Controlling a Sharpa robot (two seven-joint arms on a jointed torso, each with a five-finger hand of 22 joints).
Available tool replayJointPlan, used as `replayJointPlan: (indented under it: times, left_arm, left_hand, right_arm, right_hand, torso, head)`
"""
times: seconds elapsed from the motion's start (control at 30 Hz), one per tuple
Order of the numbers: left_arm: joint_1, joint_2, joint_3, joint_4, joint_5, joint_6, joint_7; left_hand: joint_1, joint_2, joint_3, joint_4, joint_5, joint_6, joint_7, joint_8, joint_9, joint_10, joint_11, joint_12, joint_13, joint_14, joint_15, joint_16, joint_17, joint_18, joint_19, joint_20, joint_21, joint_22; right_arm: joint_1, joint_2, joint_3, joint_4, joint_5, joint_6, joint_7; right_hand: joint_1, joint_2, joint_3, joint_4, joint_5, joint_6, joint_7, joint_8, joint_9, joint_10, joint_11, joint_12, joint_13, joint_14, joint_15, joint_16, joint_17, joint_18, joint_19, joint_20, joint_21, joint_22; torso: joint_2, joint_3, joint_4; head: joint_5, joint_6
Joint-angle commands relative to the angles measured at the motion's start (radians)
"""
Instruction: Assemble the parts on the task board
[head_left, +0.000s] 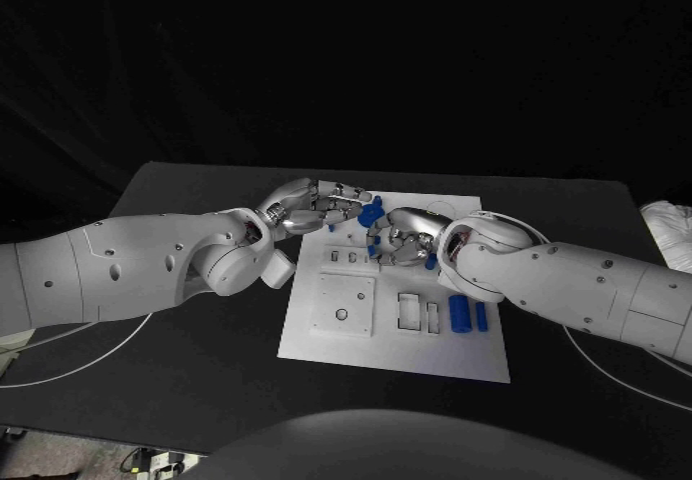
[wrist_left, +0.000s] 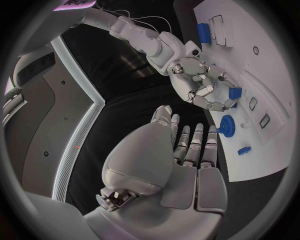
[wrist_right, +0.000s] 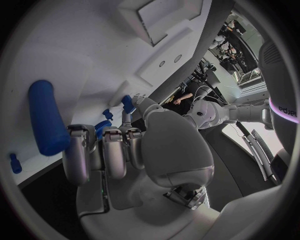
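While the left hand (head_left: 315, 207) hovers spread, the right hand (head_left: 407, 236) pinches a blue part (wrist_left: 235, 93)

I see a white task board (head_left: 353, 335) on my black table (head_left: 173, 380), carrying blue parts: a blue gear (wrist_left: 227, 125), a blue cylinder (wrist_right: 47, 117), and small blue pieces (wrist_left: 235, 93). My silver left hand (head_left: 315, 205) and silver right hand (head_left: 408, 233) end white arms (head_left: 130, 260).
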Motion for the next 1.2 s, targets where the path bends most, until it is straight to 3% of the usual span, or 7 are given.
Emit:
replayJointPlan:
  times: [0.03, 0.47, 0.67, 1.03, 1.2]
  left_arm:
    - [0.001, 0.002, 0.001, 0.001, -0.002, 0.013, 0.009]
    - [0.001, 0.005, 0.001, 0.0, -0.002, 0.015, 0.007]
    - [0.0, 0.006, 0.001, -0.002, -0.002, 0.017, 0.005]
    - [0.0, 0.008, 0.001, -0.003, -0.001, 0.017, 0.002]
    - [0.0, 0.008, 0.001, -0.003, -0.001, 0.013, 0.006]
  left_hand:
    - [0.0, 0.006, 0.002, 0.001, 0.0, 0.006, 0.003, 0.002, 0.0, 0.005, 0.004, -0.005, 0.0, -0.003, -0.002, 0.0, -0.001, -0.009, -0.002, 0.0, -0.004, -0.001]
    - [0.0, 0.006, 0.002, 0.001, 0.0, 0.006, 0.003, 0.002, 0.0, 0.005, 0.004, -0.006, 0.0, -0.003, -0.002, 0.0, -0.001, -0.009, -0.003, 0.0, -0.004, -0.001]
    - [0.0, 0.005, 0.002, 0.001, 0.0, 0.006, 0.003, 0.002, 0.0, 0.004, 0.004, -0.007, 0.0, -0.004, -0.002, -0.001, -0.001, -0.009, -0.003, 0.0, -0.005, -0.001]
    - [0.0, 0.005, 0.002, 0.001, 0.0, 0.006, 0.003, 0.002, 0.0, 0.004, 0.004, -0.007, 0.0, -0.004, -0.002, -0.001, -0.001, -0.009, -0.003, 0.0, -0.005, -0.001]
    - [0.0, 0.005, 0.002, 0.001, 0.0, 0.006, 0.003, 0.002, 0.0, 0.004, 0.005, -0.008, 0.0, -0.004, -0.002, -0.001, -0.001, -0.009, -0.003, 0.0, -0.005, -0.001]
  right_arm:
    - [-0.002, 0.002, 0.0, -0.001, -0.018, 0.018, -0.003]
    - [-0.003, 0.005, 0.0, -0.007, -0.03, 0.026, -0.008]
    - [-0.003, 0.006, 0.0, -0.009, -0.034, 0.03, -0.009]
    - [-0.004, 0.006, 0.0, -0.009, -0.037, 0.031, -0.007]
    - [-0.004, 0.004, 0.0, -0.01, -0.037, 0.014, 0.001]
  right_hand:
    - [-0.006, -0.009, 0.008, -0.002, -0.007, -0.008, 0.002, -0.008, -0.009, 0.104, 0.01, 0.004, 0.263, 0.104, 0.006, 0.003, 0.263, -0.007, 0.009, 0.01, -0.004, 0.222]
    - [-0.013, -0.016, 0.017, -0.005, -0.03, -0.025, 0.007, -0.046, -0.077, 0.104, 0.015, 0.004, 0.263, 0.104, 0.011, 0.003, 0.263, -0.005, 0.005, 0.015, -0.008, 0.221]
    - [-0.015, -0.021, 0.015, -0.012, -0.086, -0.045, 0.008, -0.08, -0.133, 0.104, 0.016, 0.004, 0.263, 0.104, 0.013, 0.003, 0.263, -0.005, 0.003, 0.018, -0.011, 0.22]
    - [-0.017, -0.022, 0.005, -0.018, -0.142, -0.076, 0.007, -0.124, -0.2, 0.104, 0.015, 0.004, 0.263, 0.104, 0.013, 0.003, 0.263, -0.004, 0.002, 0.018, -0.013, 0.219]
    - [-0.025, -0.021, -0.014, -0.015, -0.207, -0.09, 0.004, -0.145, -0.237, 0.104, 0.014, 0.004, 0.263, 0.104, 0.012, 0.003, 0.263, -0.004, 0.001, 0.017, -0.015, 0.219]
  torso:
    - [0.0, -0.0003, -0.0014]
    - [-0.001, 0.0, -0.0003]
    - [-0.001, -0.0005, -0.0012]
    - [0.0, -0.0009, -0.0011]
    - [0.0, -0.0005, -0.0007]
  head:
    - [0.002, 0.0]
    - [0.003, 0.0]
    - [0.003, 0.0]
    - [0.003, 0.0]
    - [0.004, 0.0]
